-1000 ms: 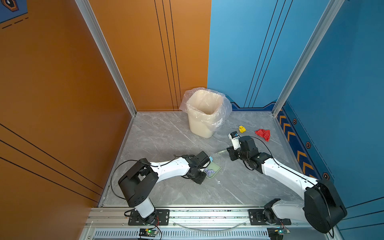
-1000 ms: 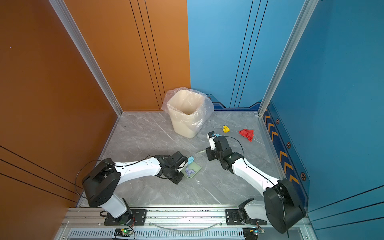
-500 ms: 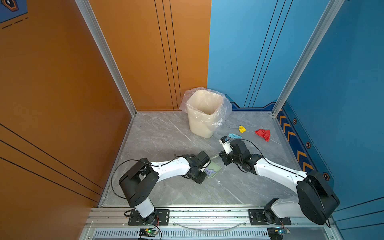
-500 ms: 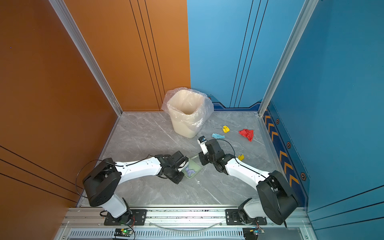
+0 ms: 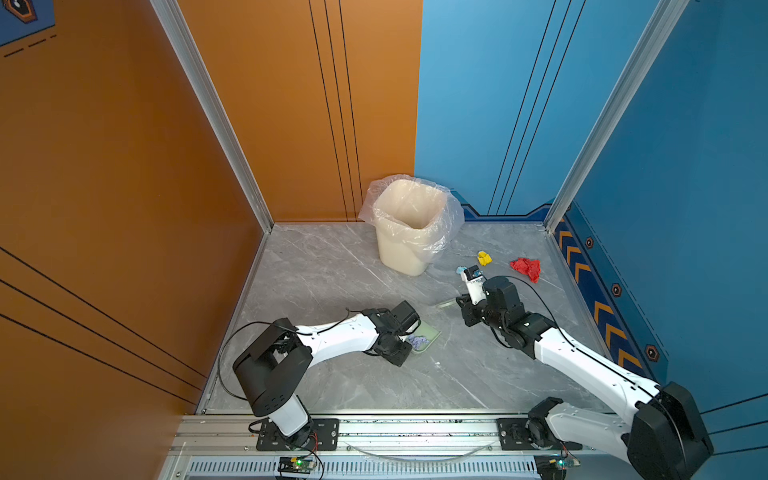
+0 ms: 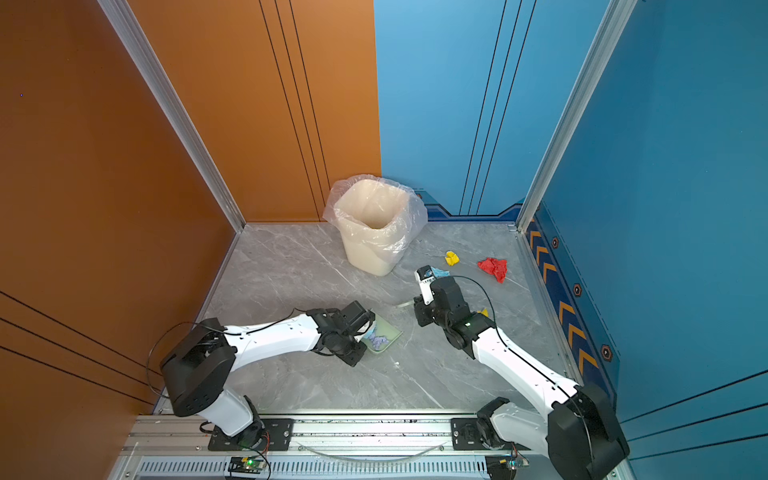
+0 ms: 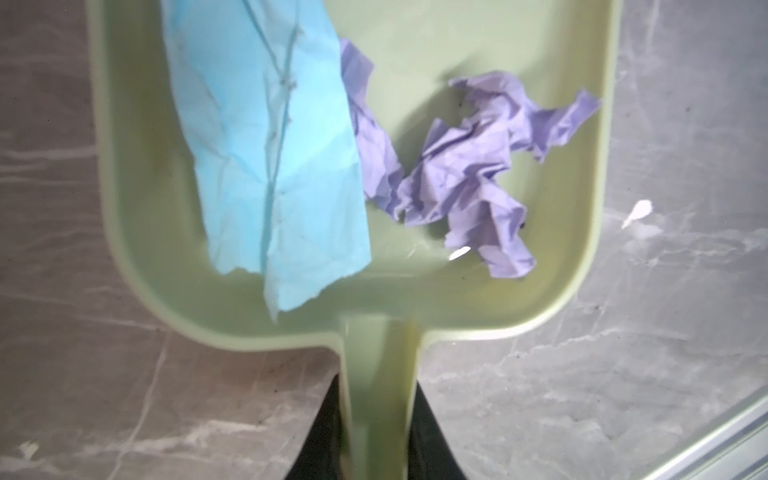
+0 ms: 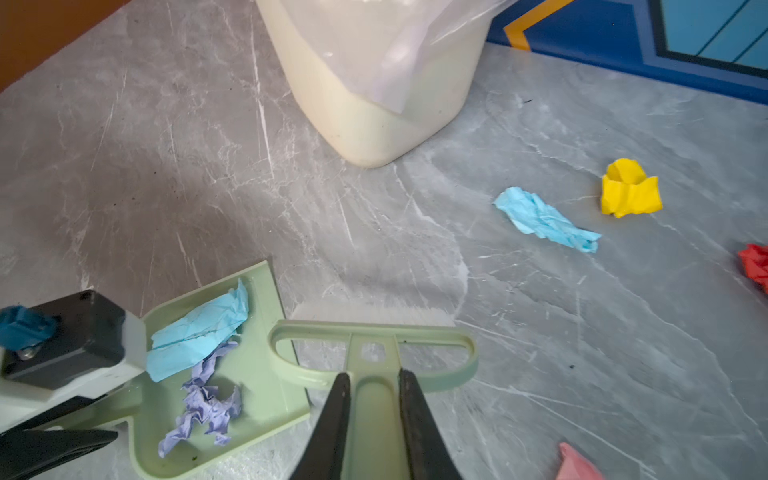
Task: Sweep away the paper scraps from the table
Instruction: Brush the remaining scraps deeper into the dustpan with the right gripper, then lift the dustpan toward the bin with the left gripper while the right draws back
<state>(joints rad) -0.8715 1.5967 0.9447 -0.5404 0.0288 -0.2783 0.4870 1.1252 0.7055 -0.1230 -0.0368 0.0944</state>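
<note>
My left gripper (image 7: 379, 399) is shut on the handle of a pale green dustpan (image 7: 415, 41) lying flat on the grey table (image 5: 332, 282). A light blue scrap (image 7: 270, 145) and a lilac scrap (image 7: 465, 166) lie in the pan. My right gripper (image 8: 374, 386) is shut on the handle of a pale green brush (image 8: 374, 332), whose bristles rest on the table just beyond the pan's lip (image 8: 266, 374). Loose on the table are a light blue scrap (image 8: 544, 218), a yellow one (image 8: 629, 193), a red one (image 8: 756, 266) and a pink one (image 8: 575, 463).
A cream bin (image 5: 409, 232) with a clear liner stands at the back centre, close to the brush. Orange and blue walls enclose the table on three sides. An aluminium rail (image 5: 374, 432) runs along the front. A small yellow scrap (image 6: 483, 311) lies beside the right arm.
The right arm swung the brush left toward the dustpan, then drew it back to the right and farther away. The left arm and dustpan have stayed put.
</note>
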